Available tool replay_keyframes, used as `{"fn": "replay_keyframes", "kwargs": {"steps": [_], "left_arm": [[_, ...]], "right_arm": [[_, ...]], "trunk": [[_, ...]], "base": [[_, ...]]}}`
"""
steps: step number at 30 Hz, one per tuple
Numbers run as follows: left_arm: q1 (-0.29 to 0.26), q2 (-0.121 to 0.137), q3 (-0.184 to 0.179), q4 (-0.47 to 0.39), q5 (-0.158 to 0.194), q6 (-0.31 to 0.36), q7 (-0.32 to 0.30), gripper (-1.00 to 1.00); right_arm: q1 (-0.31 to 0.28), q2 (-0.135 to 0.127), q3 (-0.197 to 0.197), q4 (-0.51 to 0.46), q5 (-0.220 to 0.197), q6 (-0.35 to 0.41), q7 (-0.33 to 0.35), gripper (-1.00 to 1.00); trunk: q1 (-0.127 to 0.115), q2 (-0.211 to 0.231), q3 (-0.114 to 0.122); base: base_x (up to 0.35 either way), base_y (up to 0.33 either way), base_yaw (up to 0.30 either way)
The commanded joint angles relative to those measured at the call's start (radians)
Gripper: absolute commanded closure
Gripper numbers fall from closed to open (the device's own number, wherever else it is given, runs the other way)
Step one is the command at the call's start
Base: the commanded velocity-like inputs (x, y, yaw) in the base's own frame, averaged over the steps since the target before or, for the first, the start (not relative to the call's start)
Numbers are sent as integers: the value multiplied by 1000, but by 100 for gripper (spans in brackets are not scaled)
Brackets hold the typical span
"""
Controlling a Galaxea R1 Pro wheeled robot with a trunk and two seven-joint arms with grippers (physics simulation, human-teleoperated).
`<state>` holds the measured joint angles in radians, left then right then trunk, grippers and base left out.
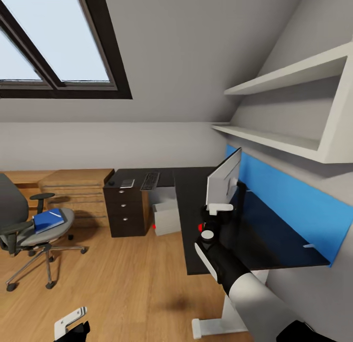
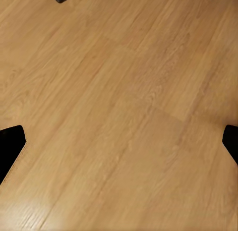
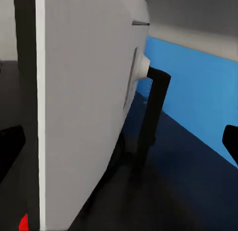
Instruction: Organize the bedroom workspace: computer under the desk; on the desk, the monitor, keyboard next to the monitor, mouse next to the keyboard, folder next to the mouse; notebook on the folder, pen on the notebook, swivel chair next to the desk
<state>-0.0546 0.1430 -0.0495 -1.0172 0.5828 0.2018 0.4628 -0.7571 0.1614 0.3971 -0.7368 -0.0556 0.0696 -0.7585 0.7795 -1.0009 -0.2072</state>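
Black table [image 1: 215,234] carries the monitor [image 1: 223,178] edge-on; right claw [image 3: 124,142] spread wide, squaring up to turn it.

Your worktop [image 1: 196,224] is glossy black, its drawer unit [image 1: 125,207] black with silver knobs. The monitor [image 1: 223,181] shows you a pale grey back, with a red dot on the worktop beside it. The folder [image 1: 48,219] is bright blue on the grey swivel chair [image 1: 29,224]. The floor [image 2: 119,112] is honey-toned wood grain.
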Motion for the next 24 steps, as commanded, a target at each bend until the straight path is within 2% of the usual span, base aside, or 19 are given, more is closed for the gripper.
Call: {"fn": "replay_keyframes", "kwargs": {"steps": [1,7,12,24], "left_arm": [[-1,2,-4,-1,6,2,8,-100],[-1,2,-4,-1,6,2,8,-100],[-1,3,-4,-1,6,1,8,-100],[-1,0,-7,-1,6,-18,8,-100]], "right_arm": [[-1,0,6,-1,-6,7,-7,-100],[-1,1,8,-1,-6,6,-5,-100],[1,1,8,-1,-6,4,-4,-100],[2,-9,-2,-1,-6,1,-2,-100]], "trunk": [[0,-1,-1],[0,-1,-1],[0,-1,-1],[0,-1,-1]], "base": [[-1,282,0],[41,270,0],[219,188,0],[120,22,0]]}}
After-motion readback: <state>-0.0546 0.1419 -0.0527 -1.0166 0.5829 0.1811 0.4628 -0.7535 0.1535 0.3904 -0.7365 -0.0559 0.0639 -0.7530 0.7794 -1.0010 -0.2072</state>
